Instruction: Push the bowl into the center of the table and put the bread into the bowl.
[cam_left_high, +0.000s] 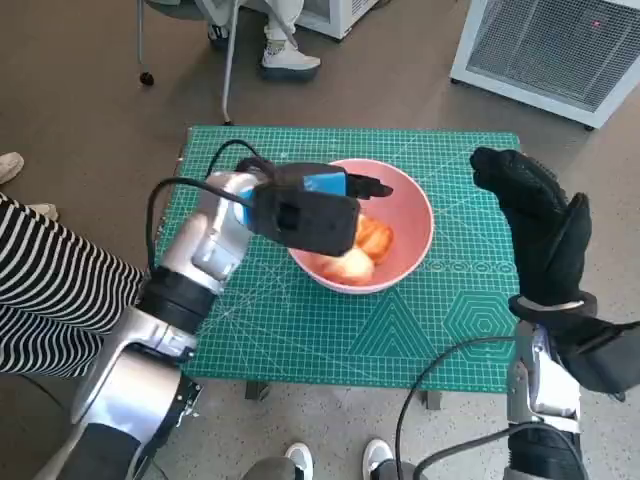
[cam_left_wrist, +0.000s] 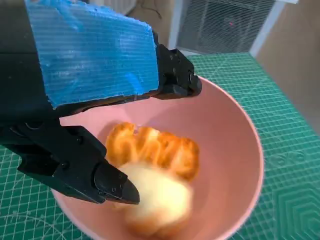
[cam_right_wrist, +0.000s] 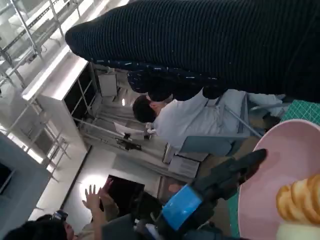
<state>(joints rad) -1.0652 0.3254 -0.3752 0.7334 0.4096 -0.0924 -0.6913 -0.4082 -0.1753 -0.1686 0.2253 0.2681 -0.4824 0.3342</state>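
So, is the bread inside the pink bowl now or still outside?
Inside. The bread lies on the bottom of the pink bowl, and the left hand above it holds nothing.

The bowl sits near the middle of the bench, and the bread lies inside it. The left hand hangs over the bowl's left rim with its fingers apart above the bread, holding nothing. The right hand stands raised over the bench's right edge, apart from the bowl, and a person sits beside the bench's left side.
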